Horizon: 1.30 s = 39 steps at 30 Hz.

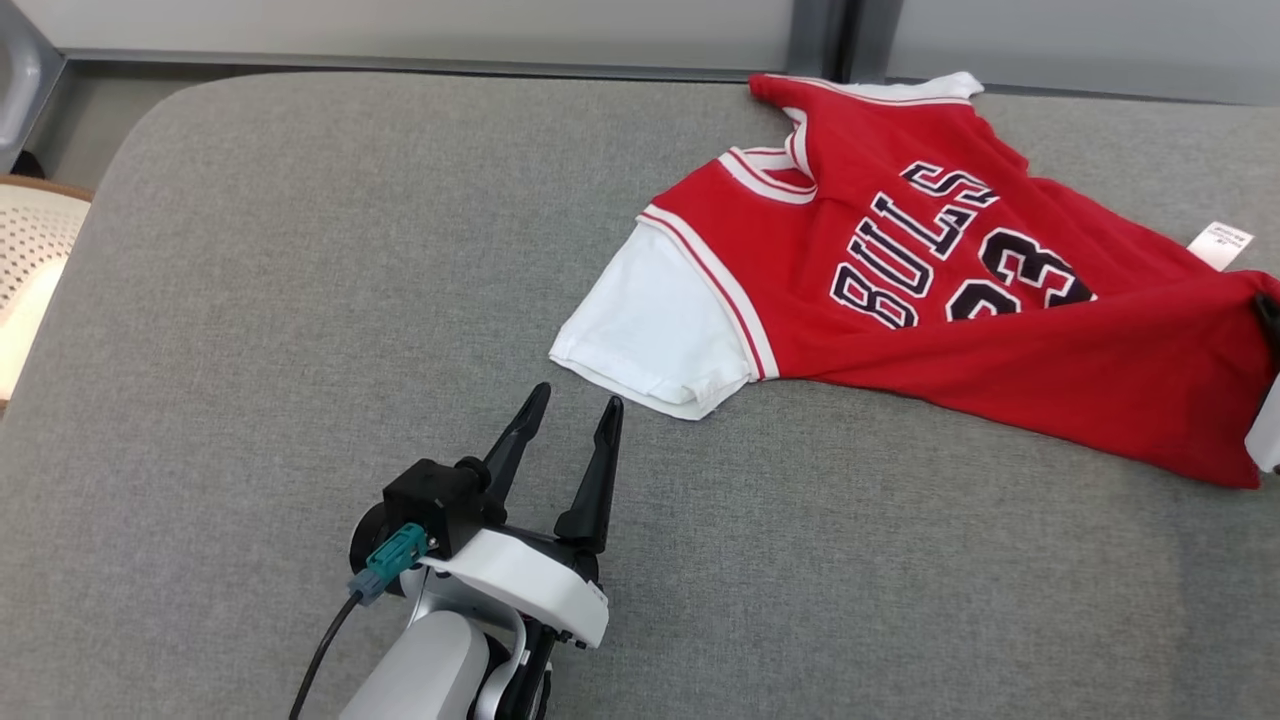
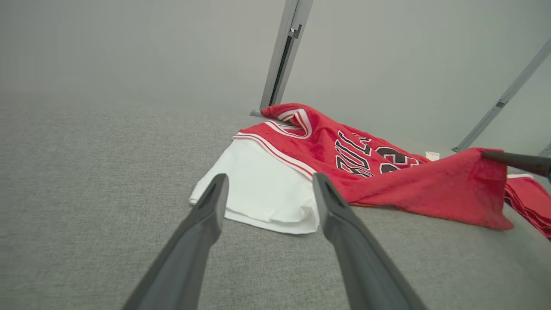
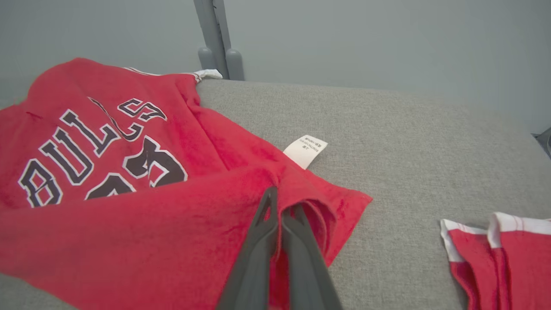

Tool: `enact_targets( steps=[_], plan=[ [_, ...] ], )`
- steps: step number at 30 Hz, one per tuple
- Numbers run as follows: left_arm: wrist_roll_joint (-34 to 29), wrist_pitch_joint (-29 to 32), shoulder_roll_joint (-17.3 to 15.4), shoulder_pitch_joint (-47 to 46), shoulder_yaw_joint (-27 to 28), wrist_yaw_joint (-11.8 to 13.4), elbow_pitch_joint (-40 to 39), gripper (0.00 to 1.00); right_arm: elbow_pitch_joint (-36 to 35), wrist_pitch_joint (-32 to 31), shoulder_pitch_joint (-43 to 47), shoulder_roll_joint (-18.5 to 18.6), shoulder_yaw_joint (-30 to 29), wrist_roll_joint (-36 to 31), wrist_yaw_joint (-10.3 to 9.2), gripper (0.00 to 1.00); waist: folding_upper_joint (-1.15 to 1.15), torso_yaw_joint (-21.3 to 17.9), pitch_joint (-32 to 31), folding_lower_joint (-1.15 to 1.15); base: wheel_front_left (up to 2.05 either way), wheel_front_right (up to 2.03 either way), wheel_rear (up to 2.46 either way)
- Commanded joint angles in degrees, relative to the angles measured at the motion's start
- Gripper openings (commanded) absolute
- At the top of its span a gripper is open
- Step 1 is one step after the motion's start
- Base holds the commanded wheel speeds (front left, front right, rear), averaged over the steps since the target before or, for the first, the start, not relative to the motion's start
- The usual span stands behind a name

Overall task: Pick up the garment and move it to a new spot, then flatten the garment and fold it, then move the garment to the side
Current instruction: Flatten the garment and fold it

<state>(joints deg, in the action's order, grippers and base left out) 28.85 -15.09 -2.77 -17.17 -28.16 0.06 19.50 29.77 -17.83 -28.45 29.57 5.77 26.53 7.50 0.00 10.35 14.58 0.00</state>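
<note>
1. You have the garment: red body, white sleeve, red-and-white striped trim.
2. Your lettering: black, outlined white.
3. Your label: white, dark print.
4. Your padded surface: plain grey weave.
5. Your left gripper: black fingers, white housing, teal connector.
6. Your second cloth: red, white band.

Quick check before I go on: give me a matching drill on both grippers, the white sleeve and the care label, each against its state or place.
Things:
1. left gripper
2. right gripper
3. white sleeve
4. care label

States or places:
A. shut on the edge of the red jersey
B. pokes out from the jersey onto the grey surface
C. open, holding nothing
D. lies just ahead of the open fingers

Pairs: 1-C, 2-A, 3-D, 4-B.
</note>
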Motion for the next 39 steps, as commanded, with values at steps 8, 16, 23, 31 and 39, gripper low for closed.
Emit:
enact_targets(
  steps=[8, 16, 23, 31, 39],
  plan=[
    [0.42, -0.08, -0.23, -2.54, -0.32, 0.63, -0.01, 1.0, 12.76, 8.52, -5.51, 0.81, 3.35, 2.53, -0.01, 1.0, 0.0, 1.04, 2.93, 0.0, 0.0, 0.0, 0.0],
    [-0.42, -0.08, -0.25, -2.69, 0.39, 0.86, 0.56, 1.0, 17.83, 13.85, -7.6, 0.41, 7.2, 4.93, -0.01, 1.0, 0.0, -1.41, 2.25, 0.0, 0.0, 0.0, 0.0],
    [-1.55, -0.09, -0.26, -1.02, 3.24, 0.17, 1.14, 1.0, 16.46, 18.6, -4.89, -0.07, 10.73, 7.04, -0.01, 1.0, 0.0, -6.28, -1.24, 0.0, 0.0, 0.0, 0.0],
    [-2.42, -0.08, -0.26, 0.78, 7.22, -0.44, 0.67, 1.0, 8.98, 26.94, 3.44, -3.23, 10.38, 9.43, -0.01, 1.0, 0.0, -10.89, -4.66, 0.0, 0.0, 0.0, 0.0],
    [-3.14, -0.08, -0.3, 3.19, 11.4, -1.31, 0.9, 1.0, 1.4, 32.12, 13.16, -9.13, 8.07, 6.35, 0.0, 1.0, 0.0, -13.78, -5.74, 0.0, 0.0, 0.0, 0.0]
  ],
)
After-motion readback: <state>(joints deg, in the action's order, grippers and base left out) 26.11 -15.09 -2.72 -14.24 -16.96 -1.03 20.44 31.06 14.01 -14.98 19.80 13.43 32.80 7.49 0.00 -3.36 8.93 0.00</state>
